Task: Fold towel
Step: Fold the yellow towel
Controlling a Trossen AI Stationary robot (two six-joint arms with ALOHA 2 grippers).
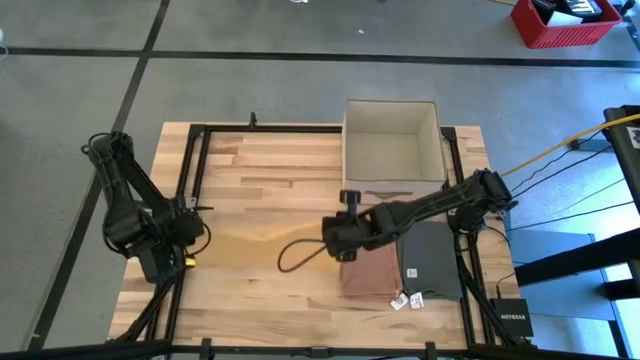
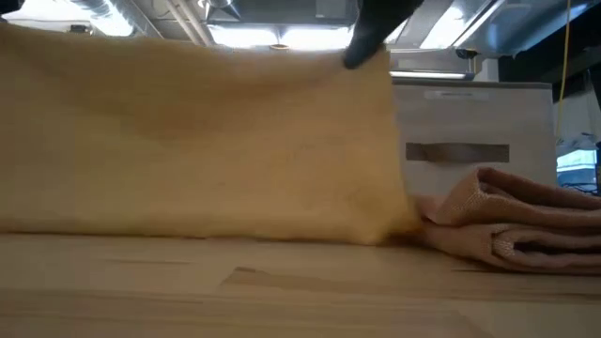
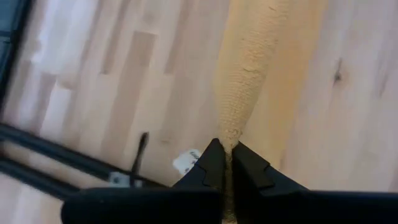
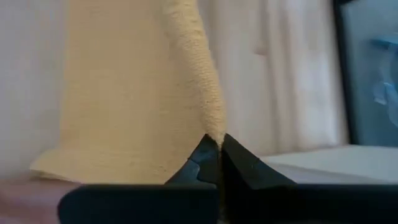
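A yellow towel [image 2: 207, 141] hangs as a wide sheet between my two grippers; in the high view the towel [image 1: 260, 241] shows as a narrow tan strip. Its lower edge [image 2: 216, 235] reaches the wooden table. My left gripper [image 1: 190, 258] is shut on the towel's left end, near the table's left edge. My right gripper [image 1: 334, 240] is shut on the towel's right end, at mid-table, and shows as a dark shape [image 2: 371, 38] in the low view. My left gripper [image 3: 227, 158] pinches the towel's upper edge at its left end [image 3: 230, 134] between its two fingers, slanting down from above. The cloth runs away from the fingers as a narrow ridge and hangs below them. My right gripper [image 4: 216, 152] pinches the towel's upper edge at its right end [image 4: 214, 127] between its two fingers, slanting down from above. The sheet hangs below the fingers, and its top edge [image 2: 235, 47] runs nearly straight across to the other gripper.
Folded pinkish towels [image 2: 512, 225] lie just right of the hanging sheet, beside a grey flat thing [image 1: 432, 260]. A cardboard box [image 1: 393, 140] stands at the far right of the table. A black frame [image 1: 190, 180] borders the table top. A red crate [image 1: 565, 22] sits on the floor beyond.
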